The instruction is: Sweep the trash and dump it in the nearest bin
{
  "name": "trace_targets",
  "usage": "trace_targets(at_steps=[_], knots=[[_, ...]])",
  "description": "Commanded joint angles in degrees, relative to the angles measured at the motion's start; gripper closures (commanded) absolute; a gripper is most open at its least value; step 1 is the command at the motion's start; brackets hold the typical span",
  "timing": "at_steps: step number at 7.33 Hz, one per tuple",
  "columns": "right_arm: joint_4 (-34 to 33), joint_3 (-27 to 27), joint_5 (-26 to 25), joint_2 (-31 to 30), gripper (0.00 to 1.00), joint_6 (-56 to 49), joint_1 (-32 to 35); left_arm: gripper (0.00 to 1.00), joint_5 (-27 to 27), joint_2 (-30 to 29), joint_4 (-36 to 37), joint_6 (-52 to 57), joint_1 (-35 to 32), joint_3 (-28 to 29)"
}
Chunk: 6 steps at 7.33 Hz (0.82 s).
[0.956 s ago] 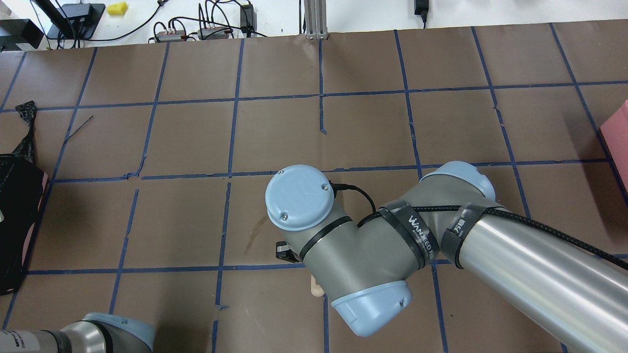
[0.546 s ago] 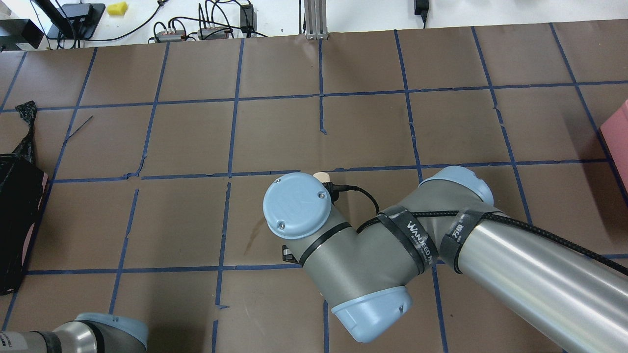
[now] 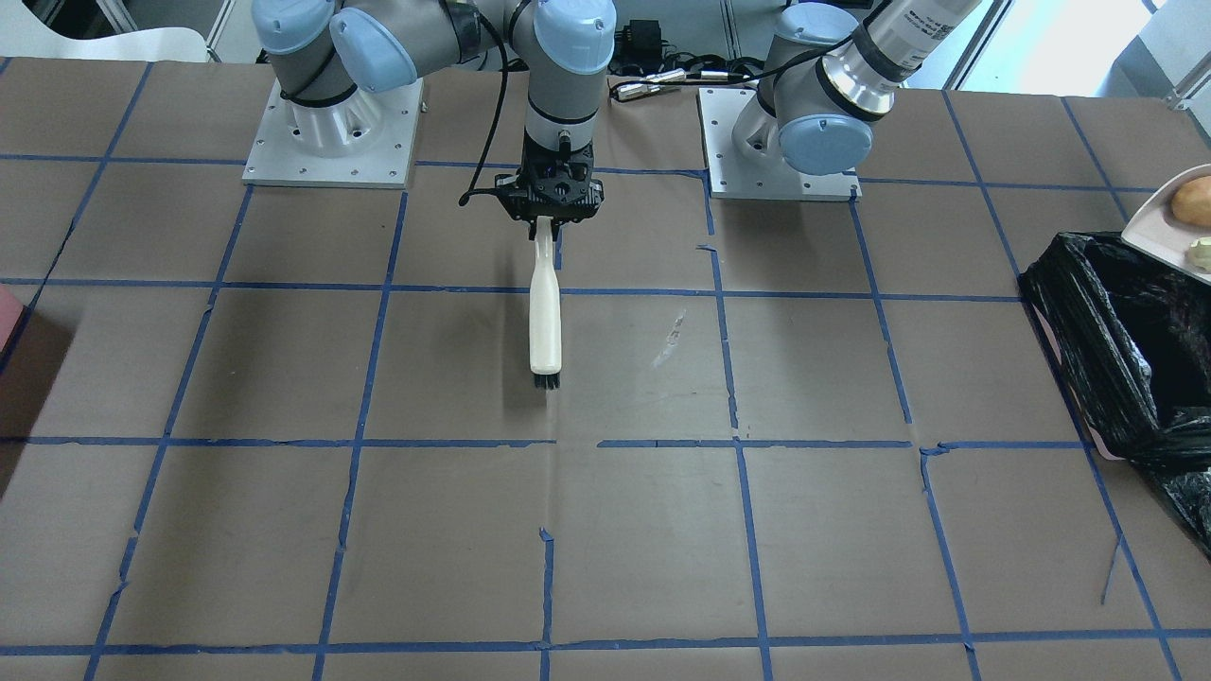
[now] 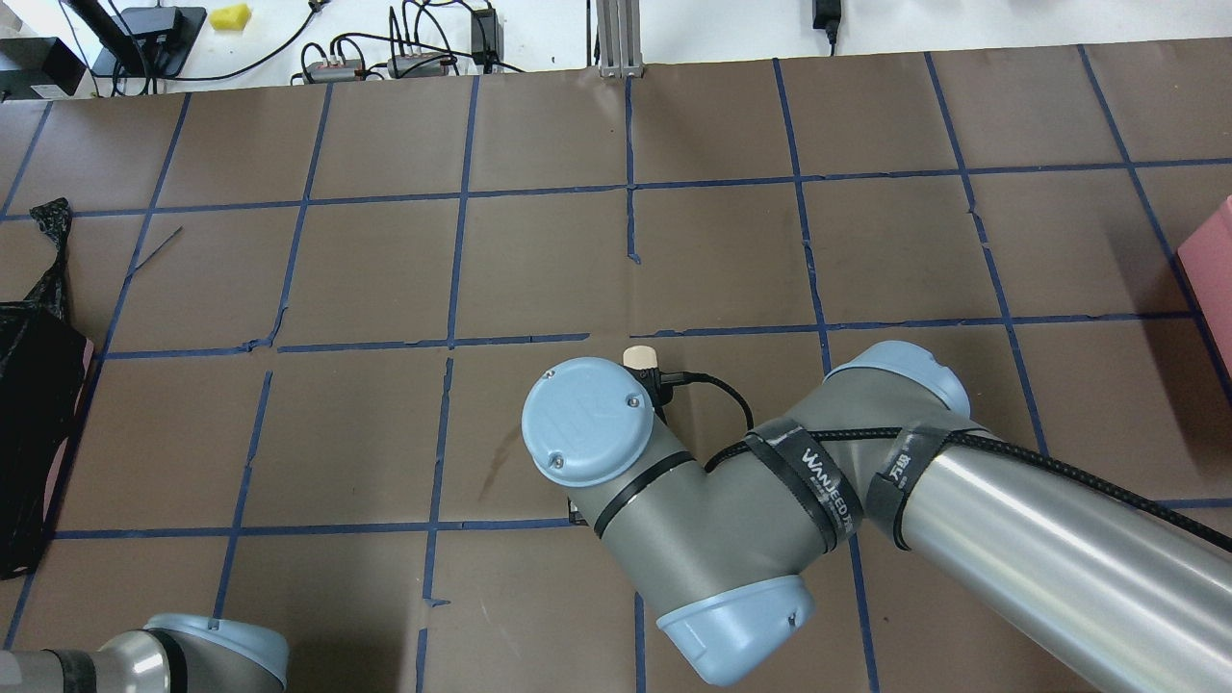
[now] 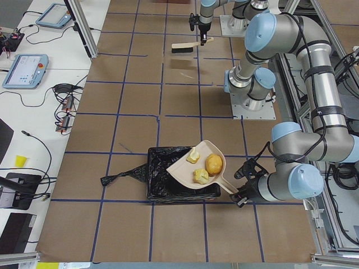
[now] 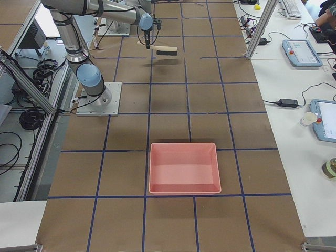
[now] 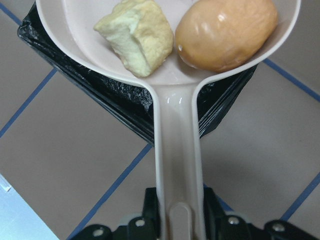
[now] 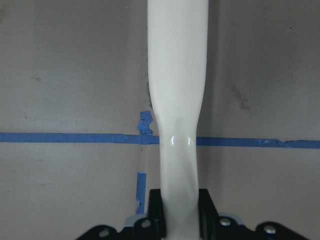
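A cream dustpan (image 5: 196, 168) hangs over the near edge of the bin (image 5: 162, 188), which is lined with a black bag. My left gripper (image 7: 178, 205) is shut on its handle. The trash lies in the pan: a tan-orange potato-like lump (image 7: 227, 32), a pale yellow-green scrap (image 7: 135, 37), and one more scrap (image 5: 193, 156). In the front-facing view the pan (image 3: 1159, 236) juts in above the bin (image 3: 1107, 322). My right gripper (image 3: 547, 219) is shut on a cream brush (image 3: 544, 312) held above the table's middle, black bristles pointing down.
A pinkish-red tub (image 6: 184, 168) stands on the table at the robot's right end. The right arm's wrist and forearm (image 4: 866, 500) cover the near middle in the overhead view. Cables and boxes (image 4: 404, 58) lie beyond the far edge.
The right wrist has shifted a little and the brush's cream end now shows beyond it on the far side. The left arm's elbow at the bottom left has moved slightly.
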Motion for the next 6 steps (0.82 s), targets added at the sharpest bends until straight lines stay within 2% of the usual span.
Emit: trace_targets(at_steps=[1,3,4,6], knots=[[-2.0,0.4,0.0,0.6,0.87,-0.1,1.3,0.98,7.6,0.3,4.8,-3.2,-6.1,1.4],[-3.2,0.1,0.3,0.8,0.87,0.3,0.8,0.98,8.4,-0.4,9.5,-2.9,-6.9,1.4],[-3.3,-0.1,0.3,0.3,0.87,0.1,0.3,0.97,11.4,-0.4,9.8,-3.1,-7.2,1.2],[-4.5,-0.8,1.0,0.7,0.86,2.0,0.3,0.97,13.3,0.1,11.9,-3.1,-9.3,-0.1]])
